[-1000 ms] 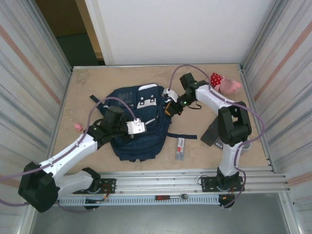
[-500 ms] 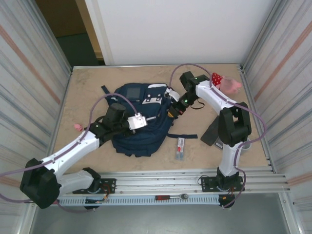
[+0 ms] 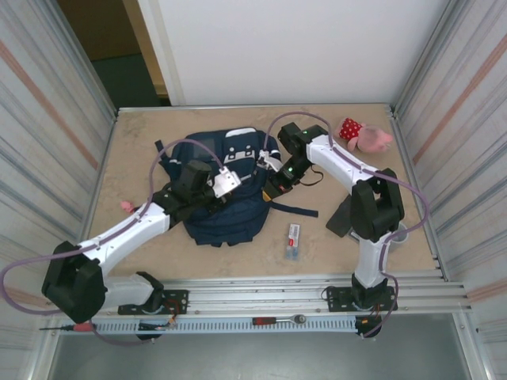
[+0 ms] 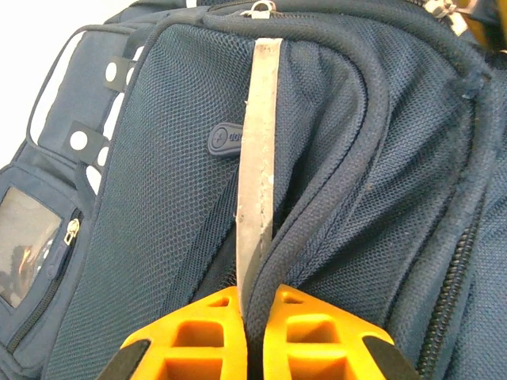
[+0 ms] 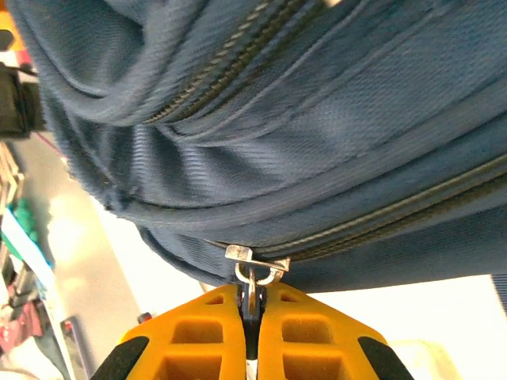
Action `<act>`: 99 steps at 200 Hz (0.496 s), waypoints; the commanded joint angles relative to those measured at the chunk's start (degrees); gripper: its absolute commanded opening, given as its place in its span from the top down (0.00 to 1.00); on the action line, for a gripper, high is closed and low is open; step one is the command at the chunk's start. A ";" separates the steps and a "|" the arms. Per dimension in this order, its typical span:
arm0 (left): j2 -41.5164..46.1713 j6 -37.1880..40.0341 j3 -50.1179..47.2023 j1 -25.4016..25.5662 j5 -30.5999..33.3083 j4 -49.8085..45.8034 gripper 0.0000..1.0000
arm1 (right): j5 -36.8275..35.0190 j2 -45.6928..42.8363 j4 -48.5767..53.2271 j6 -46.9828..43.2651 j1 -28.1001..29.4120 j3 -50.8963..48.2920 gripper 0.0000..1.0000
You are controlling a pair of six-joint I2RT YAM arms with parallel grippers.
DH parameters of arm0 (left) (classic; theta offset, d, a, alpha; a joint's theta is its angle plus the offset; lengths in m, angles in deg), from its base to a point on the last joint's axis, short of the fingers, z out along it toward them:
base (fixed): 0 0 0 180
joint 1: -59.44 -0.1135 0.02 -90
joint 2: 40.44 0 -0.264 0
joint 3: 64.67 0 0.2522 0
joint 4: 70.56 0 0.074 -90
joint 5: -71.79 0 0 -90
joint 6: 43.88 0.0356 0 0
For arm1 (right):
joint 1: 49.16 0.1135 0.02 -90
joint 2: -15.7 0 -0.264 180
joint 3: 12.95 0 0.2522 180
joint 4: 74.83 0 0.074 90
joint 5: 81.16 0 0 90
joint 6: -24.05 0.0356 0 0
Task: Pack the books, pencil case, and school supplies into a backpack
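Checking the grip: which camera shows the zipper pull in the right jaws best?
Right wrist: the metal zipper pull sits close up, pinched between the orange jaws. From the top view it is too small to make out against the backpack; the left wrist faces the mesh panel.

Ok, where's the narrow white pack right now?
In the top view, the narrow white pack lies on the table, right of the backpack, near the front edge.

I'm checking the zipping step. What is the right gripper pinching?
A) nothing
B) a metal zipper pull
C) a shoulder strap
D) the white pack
B: in the right wrist view, the right gripper is closed on the metal zipper pull on a zip of the backpack.
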 commanded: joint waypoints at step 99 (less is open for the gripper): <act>-1.43 -30.09 4.56 13.65 18.70 -2.19 1.00 | -1.47 3.46 -5.40 14.12 -6.57 8.06 1.00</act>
